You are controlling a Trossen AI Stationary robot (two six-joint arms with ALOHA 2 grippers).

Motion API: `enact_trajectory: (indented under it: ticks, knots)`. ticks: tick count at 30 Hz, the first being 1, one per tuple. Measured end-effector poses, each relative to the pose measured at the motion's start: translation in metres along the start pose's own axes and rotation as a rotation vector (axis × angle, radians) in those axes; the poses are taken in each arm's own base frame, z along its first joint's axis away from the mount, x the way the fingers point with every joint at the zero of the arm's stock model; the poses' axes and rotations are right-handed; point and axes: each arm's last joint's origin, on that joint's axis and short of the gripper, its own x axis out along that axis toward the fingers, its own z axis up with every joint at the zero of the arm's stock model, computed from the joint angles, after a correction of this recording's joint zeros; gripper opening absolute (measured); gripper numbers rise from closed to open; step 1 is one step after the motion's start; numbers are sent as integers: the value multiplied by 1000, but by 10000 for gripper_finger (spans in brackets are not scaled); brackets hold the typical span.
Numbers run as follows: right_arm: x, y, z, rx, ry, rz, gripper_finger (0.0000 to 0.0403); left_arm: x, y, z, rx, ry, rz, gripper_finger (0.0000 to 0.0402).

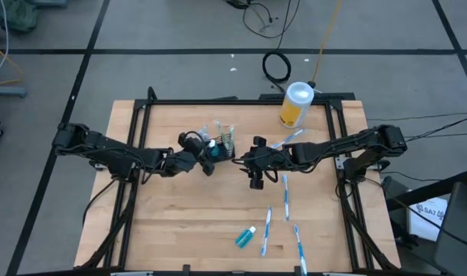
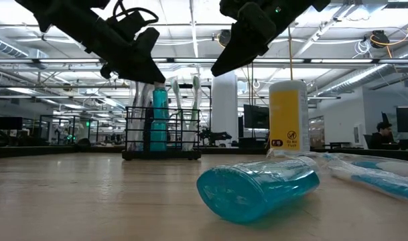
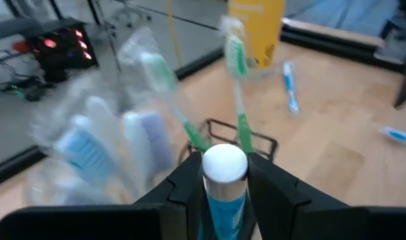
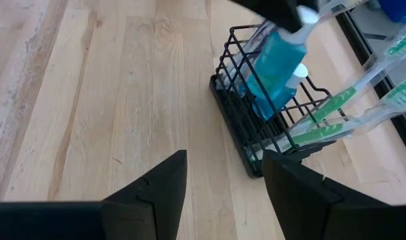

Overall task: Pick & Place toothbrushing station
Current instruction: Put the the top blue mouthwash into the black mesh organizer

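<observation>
The black wire caddy (image 1: 224,142) stands at the table's middle, far half, with wrapped green-and-white toothbrushes (image 3: 237,80) sticking up from it. My left gripper (image 1: 209,152) is over the caddy's left side, shut on a teal toothpaste tube (image 3: 223,200) with a white cap. My right gripper (image 1: 239,159) is open and empty just to the right of the caddy (image 4: 253,133), above the table. Another teal tube (image 1: 246,236) and several white-and-blue toothbrushes (image 1: 285,190) lie flat on the near right part of the table. My left gripper pinches the tube just below its white cap (image 3: 224,165) between its two fingers, one finger (image 3: 189,183) on each side. The fingers slant down from the table's left. The tube stands upright with its lower part (image 2: 159,124) inside the caddy.
A yellow canister with a white lid (image 1: 297,103) stands at the far right, with a toothbrush (image 1: 291,138) lying in front of it. Black frame rails (image 1: 141,115) run along the table's sides. Bare wood lies at the near left.
</observation>
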Motion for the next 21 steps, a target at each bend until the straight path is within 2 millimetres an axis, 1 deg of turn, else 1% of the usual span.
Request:
enact_trajectory:
  ticks: [8, 16, 21]
  knots:
    - [0, 0, 0, 0, 0, 0, 187, 2, 5, -7, 12, 79, -3, 104]
    - [0, 0, 0, 0, 0, 0, 187, 8, 11, -7, -17, 135, -53, 104]
    - [0, 0, 0, 0, 0, 0, 187, 15, 13, -14, -26, 190, -37, 104]
